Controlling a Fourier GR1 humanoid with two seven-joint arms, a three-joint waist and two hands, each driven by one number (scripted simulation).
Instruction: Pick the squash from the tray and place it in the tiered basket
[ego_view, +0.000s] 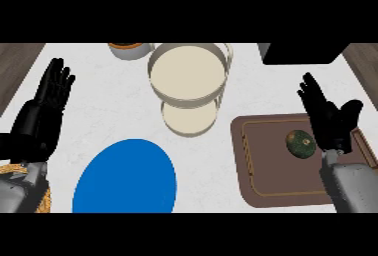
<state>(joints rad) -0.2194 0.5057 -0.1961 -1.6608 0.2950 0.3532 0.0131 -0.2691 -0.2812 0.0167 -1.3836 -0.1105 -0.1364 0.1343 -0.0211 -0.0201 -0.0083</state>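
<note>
Right hand (330, 119) open, fingers straight, over brown tray's (251, 165) right side — squash (300, 143) just left, ungrasped. Reach step; next: lower, curl round squash, carry to tiered basket (188, 75) far left.

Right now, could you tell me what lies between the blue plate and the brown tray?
In the head view, only bare white counter separates the blue plate from the brown tray; nothing stands in that stretch.
</note>
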